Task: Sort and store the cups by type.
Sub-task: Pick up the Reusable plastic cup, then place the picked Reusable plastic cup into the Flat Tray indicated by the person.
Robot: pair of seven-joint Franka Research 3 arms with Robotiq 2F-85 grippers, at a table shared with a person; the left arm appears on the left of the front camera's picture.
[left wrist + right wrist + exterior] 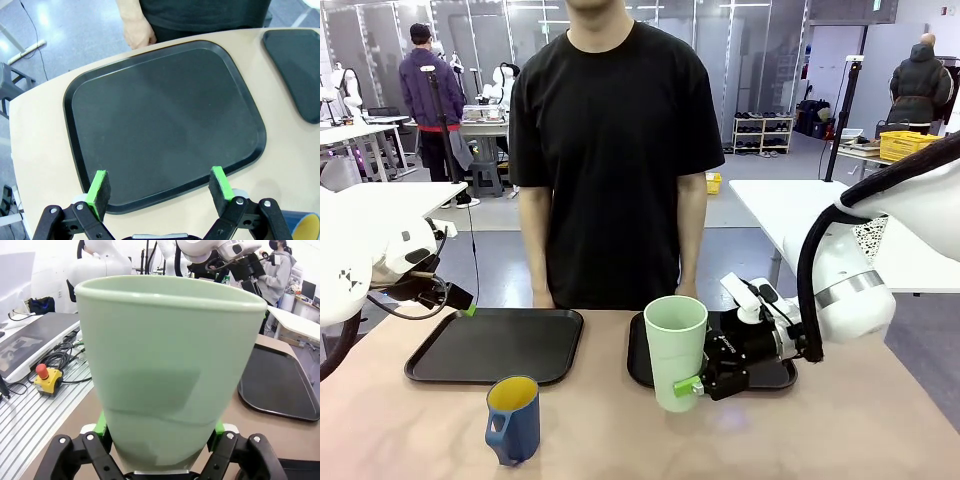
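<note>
While sorting, right gripper (685, 385): clamped low on green tumbler (675, 340), upright by right tray (636, 362) for set-down.
left gripper (159, 180): jaws apart over left tray (165, 110), idle.
blue mug (513, 420): on table (770, 440), near left tray.

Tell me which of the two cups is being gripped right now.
The tall pale green cup, clamped near its base by the right end effector; the blue mug stands free on the table.
</note>
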